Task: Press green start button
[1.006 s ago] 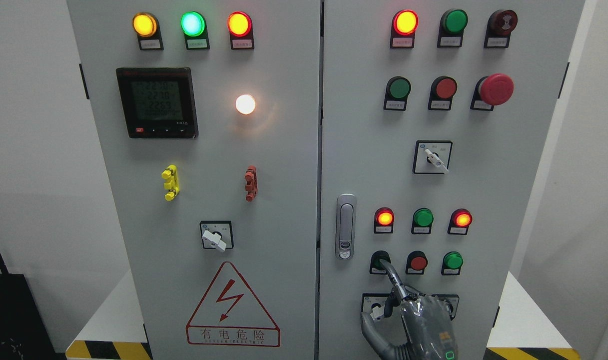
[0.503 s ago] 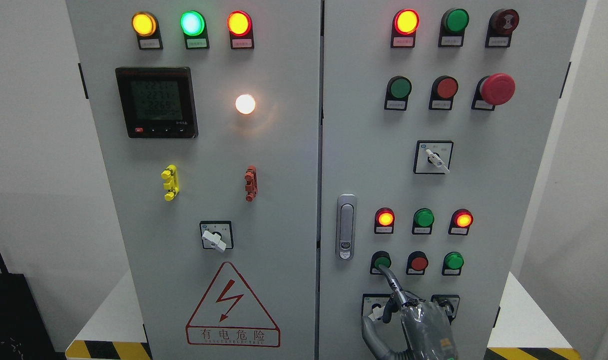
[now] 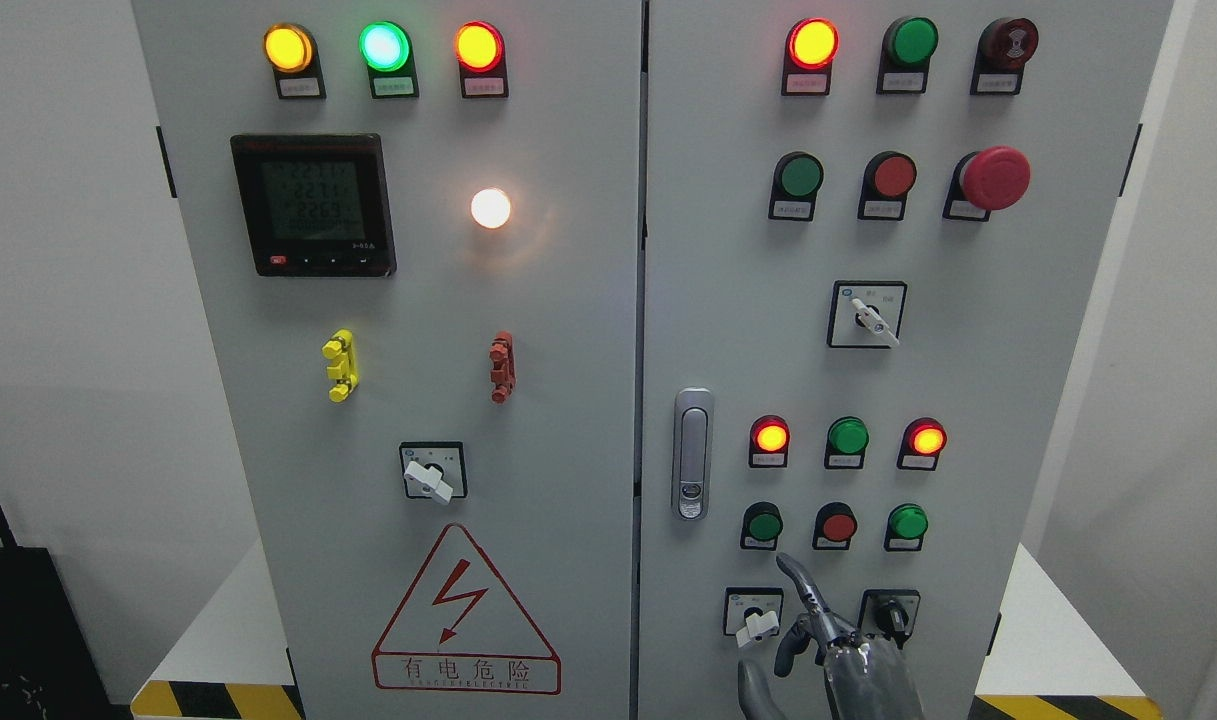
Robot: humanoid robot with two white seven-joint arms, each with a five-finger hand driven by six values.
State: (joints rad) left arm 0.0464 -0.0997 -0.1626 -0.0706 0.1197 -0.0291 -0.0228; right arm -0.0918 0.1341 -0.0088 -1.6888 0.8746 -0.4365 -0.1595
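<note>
The green start button sits in the lower row of buttons on the right cabinet door, left of a red button and another green button. My right hand comes up from the bottom edge below this row. Its index finger points up and left, and the other fingers are curled and hold nothing. The fingertip is a little below and to the right of the green start button and does not touch it. The left hand does not show.
Two rotary selector switches flank the hand. A door latch handle stands left of the buttons. Red and green lamps glow above. A red emergency stop sits high on the right door.
The index fingertip was on the green start button. The hand has since dropped down and back, leaving the button uncovered.
</note>
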